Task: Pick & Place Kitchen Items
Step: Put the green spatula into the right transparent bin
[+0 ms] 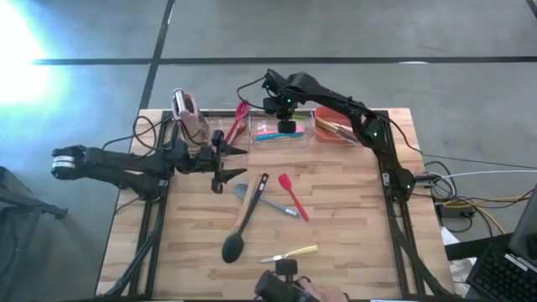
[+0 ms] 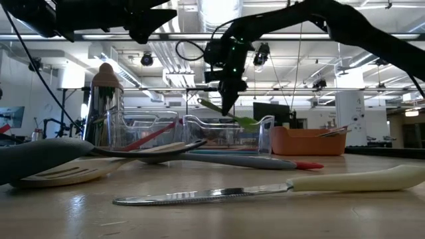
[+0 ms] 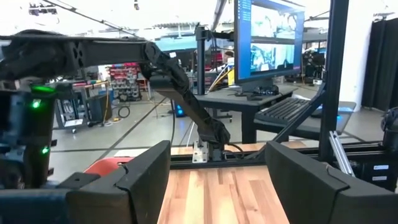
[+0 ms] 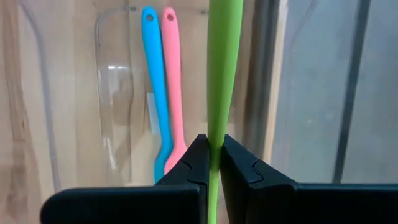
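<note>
Two arms extended, one utensil in grip

Two arms reach in from opposite sides of the tabletop (image 1: 352, 243). The right arm stretches from the right edge toward the far side, wrist bent down, its gripper (image 1: 287, 126) hanging over the clear bin (image 1: 307, 127). That gripper is clamped tight on a green spatula (image 4: 221, 74), pinched at the handle; in the low view the spatula (image 2: 229, 114) hangs tilted above the bin, clear of its floor. A blue spatula (image 4: 154, 93) and a pink spatula (image 4: 173, 93) lie side by side, touching, inside the bin below.

The left arm is held high and level from the left edge, its gripper (image 1: 231, 165) spread wide and holding nothing, near a rack (image 1: 186, 106).

On the tabletop lie a black ladle (image 1: 237, 242), a wooden spatula (image 1: 247, 210), a red spatula (image 1: 293, 195) and a knife (image 1: 289, 253). An orange bin (image 1: 327, 134) stands beside the clear one.
</note>
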